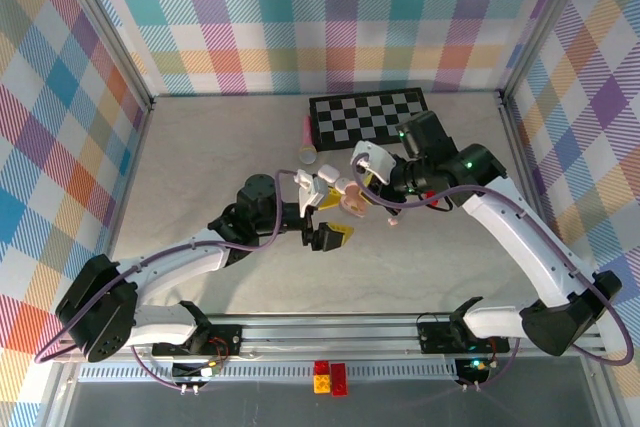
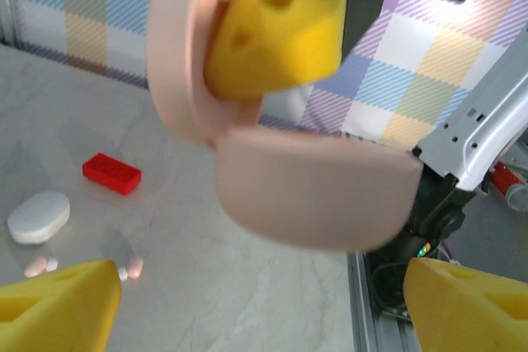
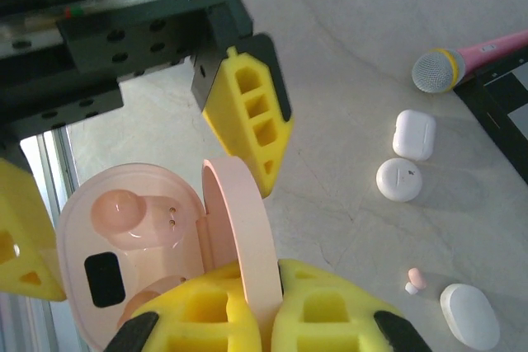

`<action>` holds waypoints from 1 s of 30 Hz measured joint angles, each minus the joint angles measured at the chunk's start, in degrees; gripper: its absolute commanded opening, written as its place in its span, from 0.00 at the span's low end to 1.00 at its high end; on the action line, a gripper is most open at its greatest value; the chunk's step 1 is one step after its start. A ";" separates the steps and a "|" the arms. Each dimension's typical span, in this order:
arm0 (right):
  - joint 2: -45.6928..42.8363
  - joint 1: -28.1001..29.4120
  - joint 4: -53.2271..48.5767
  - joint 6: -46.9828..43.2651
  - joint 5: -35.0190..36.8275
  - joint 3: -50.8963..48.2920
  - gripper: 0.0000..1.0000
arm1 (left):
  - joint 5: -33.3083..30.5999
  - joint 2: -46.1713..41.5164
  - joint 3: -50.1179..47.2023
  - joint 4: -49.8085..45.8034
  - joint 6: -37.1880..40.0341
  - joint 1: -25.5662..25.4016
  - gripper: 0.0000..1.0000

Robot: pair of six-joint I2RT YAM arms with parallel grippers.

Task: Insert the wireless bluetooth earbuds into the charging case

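The right fingers (image 3: 330,311) are clamped on the lid of the open pink case (image 3: 132,237), which is held clear of the desk (image 3: 346,80). The left fingers (image 2: 58,307) stand apart, with the pink case ahead between them. One earbud (image 3: 414,279), pink with a white tip, lies on the desk at 10 o'clock from the oval case (image 3: 469,316). One well possibly holds a bud.

Grey table (image 1: 200,167), checkerboard (image 1: 368,117), red brick (image 2: 111,173), earbuds (image 3: 416,279)
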 measured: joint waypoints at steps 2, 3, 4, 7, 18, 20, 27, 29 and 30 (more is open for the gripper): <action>0.35 0.42 -0.79 -1.49 0.17 0.15 0.00 | 0.22 0.24 -0.26 2.43 -1.01 0.00 0.81; 0.48 0.70 -0.98 -2.23 0.31 0.17 0.00 | 0.42 0.42 -0.26 3.39 -1.38 0.00 0.78; 0.59 0.92 -1.18 -2.78 0.33 0.17 0.00 | 0.63 0.52 -0.26 4.20 -1.68 0.00 0.75; 0.63 1.29 -1.38 -3.93 0.35 0.17 0.00 | 1.90 0.63 -0.24 5.53 -2.69 0.00 0.67; 0.74 1.81 -1.40 -5.49 1.99 0.17 0.00 | 4.94 0.85 -0.02 4.35 -2.82 0.00 0.50; 0.74 1.90 -1.40 -5.68 2.19 0.20 0.00 | 5.11 0.85 0.26 3.91 -2.82 0.00 0.51; 1.44 2.49 -1.38 -5.86 2.23 0.37 0.00 | 5.73 1.07 0.72 3.30 -2.82 0.00 0.51; 1.64 2.67 -1.38 -5.86 2.25 0.37 0.00 | 5.92 1.22 0.85 3.13 -2.82 0.00 0.51; 1.73 2.73 -1.38 -5.86 2.25 0.37 0.00 | 5.99 1.27 0.94 3.08 -2.82 0.00 0.50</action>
